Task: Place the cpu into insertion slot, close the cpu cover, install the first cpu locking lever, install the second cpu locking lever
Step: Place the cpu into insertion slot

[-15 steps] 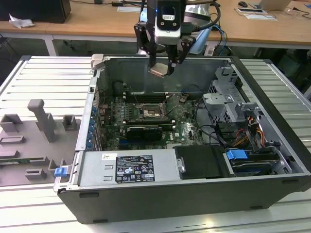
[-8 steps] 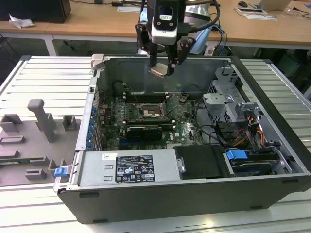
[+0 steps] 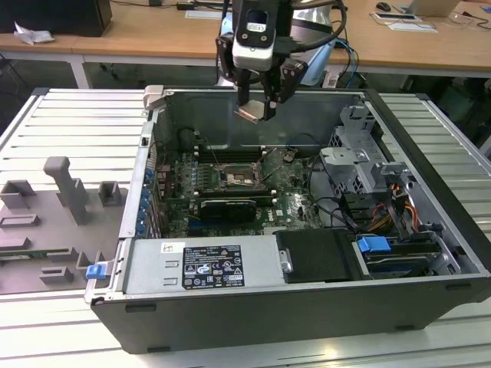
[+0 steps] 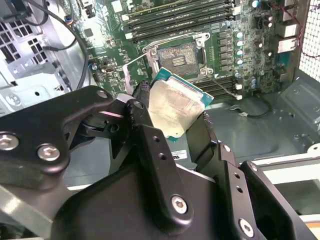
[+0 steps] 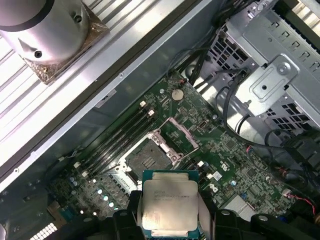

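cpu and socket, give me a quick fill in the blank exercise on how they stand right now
1. The tool is ____ on the cpu.
2. The insertion slot is ____, with no chip in it.
3. The cpu cover is swung ____, off the slot.
4. The cpu hangs ____ the green motherboard, not touching it.

Missing words: shut; empty; open; above

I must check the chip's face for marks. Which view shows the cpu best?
The first wrist view: the cpu turns its silvery face to the camera. The second wrist view shows it slanted, the exterior view small in the gripper.
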You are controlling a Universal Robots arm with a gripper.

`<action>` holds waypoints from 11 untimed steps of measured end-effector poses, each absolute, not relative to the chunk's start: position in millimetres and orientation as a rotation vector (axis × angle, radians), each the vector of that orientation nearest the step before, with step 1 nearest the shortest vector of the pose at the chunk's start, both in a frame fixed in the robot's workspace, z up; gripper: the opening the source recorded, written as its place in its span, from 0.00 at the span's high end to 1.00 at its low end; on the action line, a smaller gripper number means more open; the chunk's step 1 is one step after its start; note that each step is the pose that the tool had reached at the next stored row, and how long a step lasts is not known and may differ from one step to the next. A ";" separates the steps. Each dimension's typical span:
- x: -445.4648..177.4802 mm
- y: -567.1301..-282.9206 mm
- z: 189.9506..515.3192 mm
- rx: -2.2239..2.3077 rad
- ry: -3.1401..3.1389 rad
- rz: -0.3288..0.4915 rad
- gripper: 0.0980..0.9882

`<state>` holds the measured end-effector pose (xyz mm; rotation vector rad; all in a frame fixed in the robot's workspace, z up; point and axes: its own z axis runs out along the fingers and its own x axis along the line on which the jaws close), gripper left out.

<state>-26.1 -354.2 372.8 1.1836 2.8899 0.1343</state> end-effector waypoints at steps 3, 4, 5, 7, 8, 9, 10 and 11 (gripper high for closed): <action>-26.1 -354.2 372.7 1.224 2.872 0.134 0.51; -26.1 -354.2 372.6 1.236 2.866 0.134 0.51; -26.1 -354.2 372.6 1.261 2.854 0.133 0.51; -26.1 -354.2 372.5 1.298 2.837 0.133 0.51; -26.1 -354.3 372.4 1.307 2.832 0.133 0.51; -26.1 -354.2 372.4 1.318 2.827 0.133 0.51; -26.1 -354.2 372.3 1.350 2.811 0.132 0.51; -26.1 -354.2 372.2 1.374 2.798 0.132 0.51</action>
